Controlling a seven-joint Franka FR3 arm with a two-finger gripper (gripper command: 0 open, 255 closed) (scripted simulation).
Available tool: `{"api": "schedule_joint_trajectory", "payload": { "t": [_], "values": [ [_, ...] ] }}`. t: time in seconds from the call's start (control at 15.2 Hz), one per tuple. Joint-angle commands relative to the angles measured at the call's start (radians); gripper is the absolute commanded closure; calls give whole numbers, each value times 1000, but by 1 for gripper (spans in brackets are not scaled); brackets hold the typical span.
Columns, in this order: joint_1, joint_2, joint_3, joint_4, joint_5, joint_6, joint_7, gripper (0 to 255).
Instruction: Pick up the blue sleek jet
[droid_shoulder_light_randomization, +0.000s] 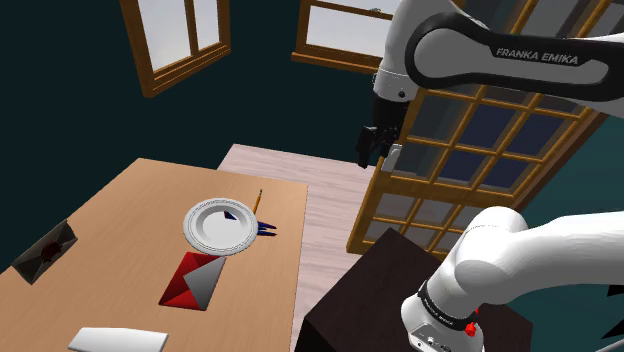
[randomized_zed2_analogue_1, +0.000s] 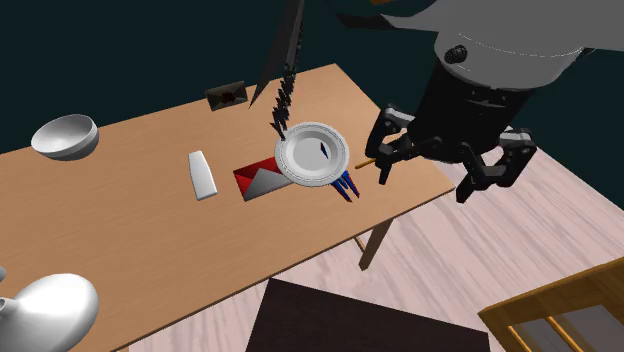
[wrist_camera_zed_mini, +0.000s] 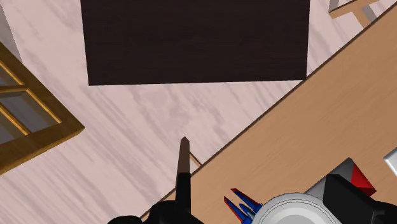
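Blue jet (randomized_zed2_analogue_1: 346, 186): flat on the table (randomized_zed2_analogue_1: 150, 230), touching the white plate (randomized_zed2_analogue_1: 288, 150) at the rim facing the gripper (part seemingly tucked under that plate). Visible blue prongs pointing away from the plate. Gripper (randomized_zed2_analogue_1: 432, 172): jaws spread wide, empty, high up and out past the plate's jet side, over floor (randomized_zed2_analogue_1: 560, 240). Likely needed: descent toward the plate, jaws straddling the prongs crosswise.

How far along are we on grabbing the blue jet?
Nothing is done yet. The blue jet lies on the table, partly hidden by the white plate. The pincer hangs open, high up and out past the table edge, holding nothing. Left: move over the jet, descend, close and lift.
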Motion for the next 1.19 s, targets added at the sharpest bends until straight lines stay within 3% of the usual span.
{"api": "schedule_joint_trajectory", "payload": {
  "t": [0.0,0.59,1.12],
  "values": [
    [0,0,0,0,0,0,0,0],
    [45,358,-10,101,-27,226,-154,0],
    [78,680,6,273,-48,352,-270,0]
  ]
}}
